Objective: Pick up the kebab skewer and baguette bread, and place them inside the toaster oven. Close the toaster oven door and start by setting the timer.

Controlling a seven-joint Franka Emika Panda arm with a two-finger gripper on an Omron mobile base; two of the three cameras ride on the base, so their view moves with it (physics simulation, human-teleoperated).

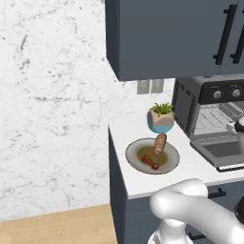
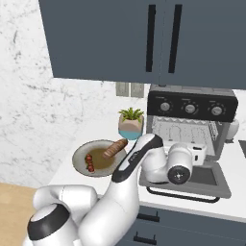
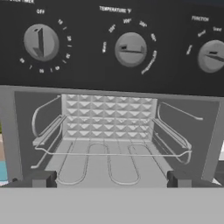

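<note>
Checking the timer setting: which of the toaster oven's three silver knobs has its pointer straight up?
The leftmost silver knob, under OFF, has its bar upright; the middle knob and right knob have theirs lying nearly level.

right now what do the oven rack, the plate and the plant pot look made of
Oven rack: thin bent wire, likely bare metal, pale grey. Plate: speckled grey rim, probably stone or glazed ceramic. Plant pot: smooth matte, tan over blue, looks like painted ceramic.

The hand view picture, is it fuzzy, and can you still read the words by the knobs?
Hand view: soft and blurry; the big label TEMPERATURE above the middle knob is readable, the tiny dial marks are not; the wire rack stays clear. Left base view: sharper, flat even light, and the plate casts hardly any shadow. Right base view: the toaster oven looks crisp, with no glare.
</note>
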